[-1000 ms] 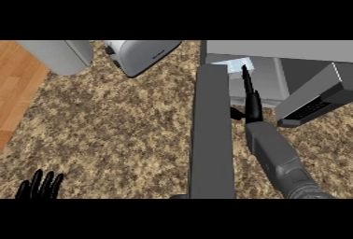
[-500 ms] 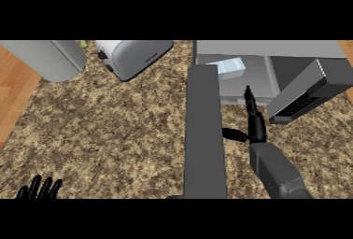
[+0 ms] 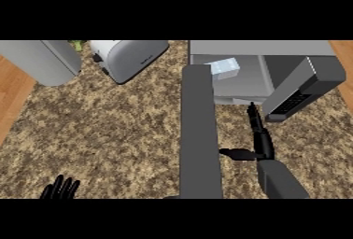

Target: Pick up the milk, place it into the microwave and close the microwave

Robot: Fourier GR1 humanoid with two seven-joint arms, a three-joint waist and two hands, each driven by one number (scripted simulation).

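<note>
One step done: pale blue-white milk carton (image 3: 225, 68) now sits inside the grey box microwave (image 3: 276, 60); my right hand (image 3: 257, 135), fingers straight and empty, has withdrawn. Tall grey door (image 3: 200, 130) remains open.

No text, label, brand or number readable anywhere. Small dark mark on the toaster (image 3: 131, 58) side, too small to read. Pale spots on the microwave (image 3: 303, 88) control panel, perhaps buttons, without legible signs. Nothing printed visible on the milk (image 3: 224, 68).
</note>
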